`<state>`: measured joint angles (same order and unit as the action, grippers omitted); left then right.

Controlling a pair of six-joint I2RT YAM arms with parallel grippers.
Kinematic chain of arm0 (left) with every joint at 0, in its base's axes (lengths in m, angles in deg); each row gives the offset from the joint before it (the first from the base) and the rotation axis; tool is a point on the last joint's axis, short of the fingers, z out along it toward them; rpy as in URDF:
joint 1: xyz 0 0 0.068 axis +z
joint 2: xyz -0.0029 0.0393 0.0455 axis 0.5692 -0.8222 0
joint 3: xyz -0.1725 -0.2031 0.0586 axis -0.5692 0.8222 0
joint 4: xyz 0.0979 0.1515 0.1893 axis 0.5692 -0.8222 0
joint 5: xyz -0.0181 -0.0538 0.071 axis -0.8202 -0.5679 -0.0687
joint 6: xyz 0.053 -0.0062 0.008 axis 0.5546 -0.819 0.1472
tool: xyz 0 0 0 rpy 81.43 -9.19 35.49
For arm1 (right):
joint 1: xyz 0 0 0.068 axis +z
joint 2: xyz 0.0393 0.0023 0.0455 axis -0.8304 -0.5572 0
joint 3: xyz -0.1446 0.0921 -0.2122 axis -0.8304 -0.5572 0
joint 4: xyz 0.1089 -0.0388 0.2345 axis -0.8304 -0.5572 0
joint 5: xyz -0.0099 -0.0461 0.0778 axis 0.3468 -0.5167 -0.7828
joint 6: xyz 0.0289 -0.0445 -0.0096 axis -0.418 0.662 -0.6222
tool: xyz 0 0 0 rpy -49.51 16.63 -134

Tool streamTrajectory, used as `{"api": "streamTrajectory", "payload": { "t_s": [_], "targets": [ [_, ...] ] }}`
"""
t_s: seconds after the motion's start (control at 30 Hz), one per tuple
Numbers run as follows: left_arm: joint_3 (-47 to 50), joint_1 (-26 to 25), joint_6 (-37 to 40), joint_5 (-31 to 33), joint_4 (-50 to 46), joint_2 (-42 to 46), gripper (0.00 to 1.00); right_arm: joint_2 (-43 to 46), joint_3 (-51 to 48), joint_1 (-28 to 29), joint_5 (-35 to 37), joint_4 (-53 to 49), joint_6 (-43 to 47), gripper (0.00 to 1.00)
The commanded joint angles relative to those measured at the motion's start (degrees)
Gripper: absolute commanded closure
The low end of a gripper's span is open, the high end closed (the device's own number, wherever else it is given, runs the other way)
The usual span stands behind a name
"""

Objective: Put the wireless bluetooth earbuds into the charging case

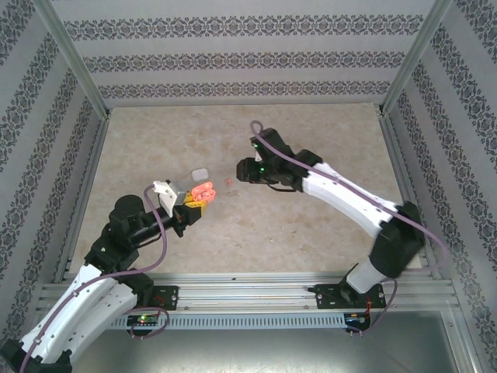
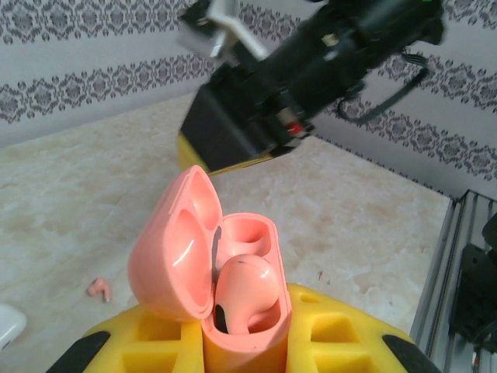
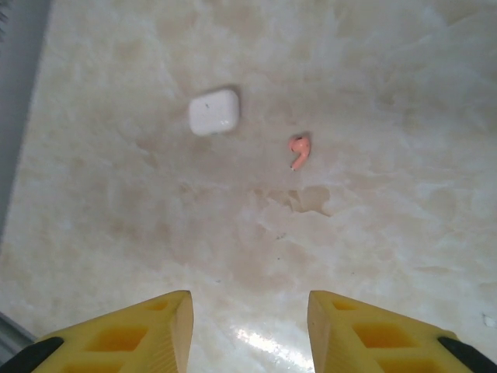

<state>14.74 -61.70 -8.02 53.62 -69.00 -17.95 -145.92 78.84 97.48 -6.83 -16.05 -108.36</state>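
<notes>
My left gripper (image 1: 196,200) is shut on a salmon-red charging case (image 2: 233,311), held upright above the table with its lid (image 2: 167,256) swung open to the left. One salmon earbud (image 2: 245,287) sits in the near slot, while the far slot (image 2: 247,233) is empty. A second salmon earbud (image 3: 299,151) lies loose on the table (image 1: 311,225), also visible as a small speck (image 1: 227,180) between the two grippers. My right gripper (image 3: 248,318) hovers open above the table, short of that earbud, with nothing between its fingers.
A shut white case (image 3: 213,111) (image 1: 200,172) lies on the table left of the loose earbud, close to the left gripper. The right arm's wrist (image 2: 311,70) hangs just beyond the held case. Patterned walls and metal rails (image 1: 233,289) enclose the table.
</notes>
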Motion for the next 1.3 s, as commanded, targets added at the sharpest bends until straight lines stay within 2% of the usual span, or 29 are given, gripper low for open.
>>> {"api": "streamTrajectory", "payload": {
  "t_s": [0.0,0.17,0.5,0.87,1.27],
  "targets": [
    [-0.4,-0.1,2.7,1.1,-4.2,0.5,1.00,-6.7,6.0,-0.4,-2.5,-2.6,2.1,0.58],
    [-0.5,-0.1,3.4,1.2,-5.5,0.5,1.00,-18.3,15.0,-0.5,-2.4,-7.1,3.5,0.58],
    [2.2,0.0,3.7,0.9,-3.6,0.2,1.00,-34.1,28.5,-0.4,-2.0,-13.2,6.7,0.58],
    [4.3,0.0,3.9,0.3,-1.2,-1.1,1.00,-42.9,39.1,-0.4,1.7,-19.2,9.4,0.58],
    [5.5,0.0,4.7,0.1,-0.4,-2.2,1.00,-47.9,44.6,-1.2,2.9,-21.5,9.9,0.58]
  ]
}}
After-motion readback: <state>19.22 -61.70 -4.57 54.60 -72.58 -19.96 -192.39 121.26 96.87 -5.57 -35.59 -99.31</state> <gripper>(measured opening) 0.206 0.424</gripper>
